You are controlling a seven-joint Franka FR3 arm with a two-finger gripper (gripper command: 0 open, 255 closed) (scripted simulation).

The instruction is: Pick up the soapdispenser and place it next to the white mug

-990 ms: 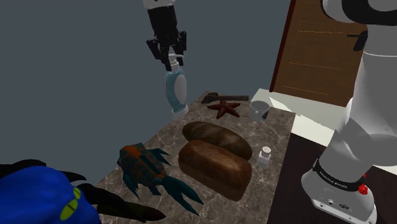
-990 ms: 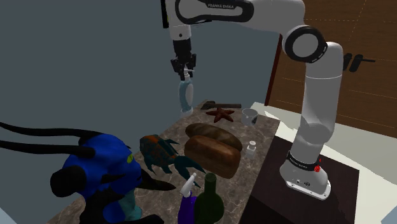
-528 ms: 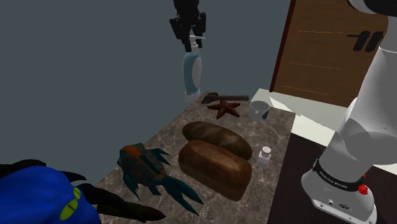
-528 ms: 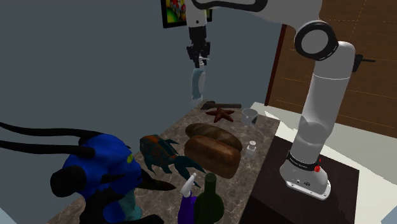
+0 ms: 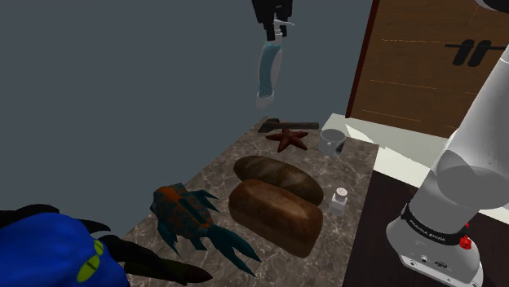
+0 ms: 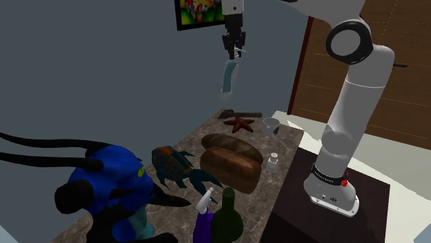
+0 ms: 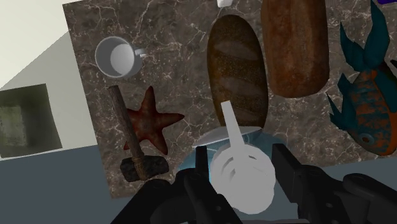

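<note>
My black gripper [image 5: 274, 23] is shut on the pump top of a pale blue soap dispenser [image 5: 266, 72], which hangs high above the far end of the marble table [image 5: 204, 183]. The second exterior view has the same gripper [image 6: 234, 47] and the dispenser [image 6: 228, 77] just below a framed picture. In the wrist view the dispenser's white pump head [image 7: 242, 173] sits clasped between the fingers [image 7: 285, 167]. The white mug [image 5: 331, 141] stands at the table's far corner, to the shoulder view's right of the dispenser, also the mug [image 7: 116, 57] and the mug [image 6: 269, 125].
A red starfish [image 5: 287, 139] and a hammer [image 7: 129, 139] lie by the mug. Two bread loaves [image 5: 275, 209], a small white shaker [image 5: 338, 199] and a blue-orange fish toy [image 5: 192, 215] fill the middle. A blue creature [image 6: 107, 183], a dark bottle [image 6: 226, 215] and a purple sprayer [image 6: 204, 214] stand at the near end.
The gripper has carried the soap dispenser upward and toward the shoulder view's right, from beside the table's far edge to high over its far end.
</note>
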